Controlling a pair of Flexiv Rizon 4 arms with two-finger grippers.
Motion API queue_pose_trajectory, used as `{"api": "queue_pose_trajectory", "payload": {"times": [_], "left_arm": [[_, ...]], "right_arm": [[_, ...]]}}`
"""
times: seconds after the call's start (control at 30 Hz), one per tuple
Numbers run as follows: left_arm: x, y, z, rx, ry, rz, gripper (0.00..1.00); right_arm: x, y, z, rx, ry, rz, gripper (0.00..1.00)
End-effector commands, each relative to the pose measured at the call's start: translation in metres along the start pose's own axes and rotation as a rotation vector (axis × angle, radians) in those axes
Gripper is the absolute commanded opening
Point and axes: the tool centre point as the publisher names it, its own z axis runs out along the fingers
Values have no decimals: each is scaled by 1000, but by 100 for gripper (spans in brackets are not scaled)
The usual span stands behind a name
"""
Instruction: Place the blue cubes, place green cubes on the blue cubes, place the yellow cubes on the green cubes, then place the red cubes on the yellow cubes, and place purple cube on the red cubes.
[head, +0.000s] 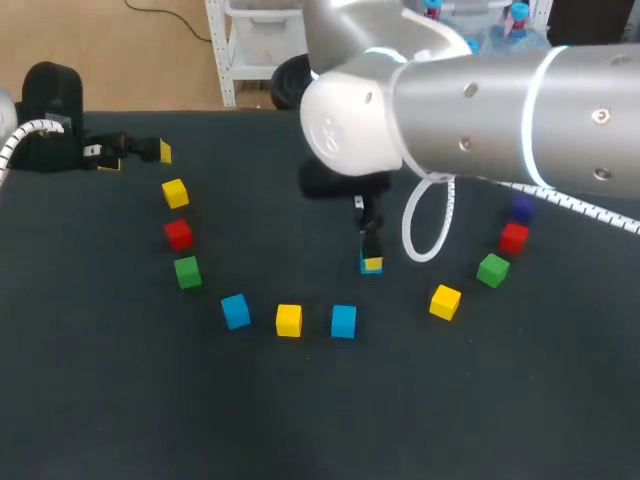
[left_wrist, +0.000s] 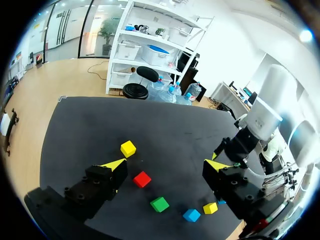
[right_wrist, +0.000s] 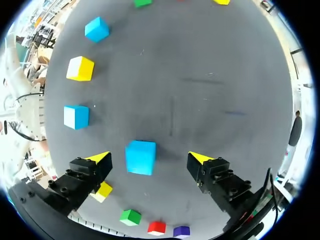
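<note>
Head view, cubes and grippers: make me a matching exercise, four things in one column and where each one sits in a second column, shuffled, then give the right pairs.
Column one
1. purple cube
2. left gripper
3. right gripper
4. middle yellow cube

Column two
a. between two blue cubes
b. open, with a lone blue cube between its fingers, not touching
c. right end of the arc, next to a red cube
d. open, at the table's left side, holding nothing

Pairs: 1-c, 2-d, 3-b, 4-a
</note>
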Motion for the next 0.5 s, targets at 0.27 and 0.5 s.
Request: {"api": "queue_pose_trajectory", "payload": {"times": [0.27, 0.5], "left_arm": [[1, 2, 0, 12, -7, 2, 100], [1, 2, 0, 12, -7, 2, 100]], "right_arm": [[19, 13, -55, 61, -152, 97, 100], [24, 28, -85, 73, -304, 196, 100]]}}
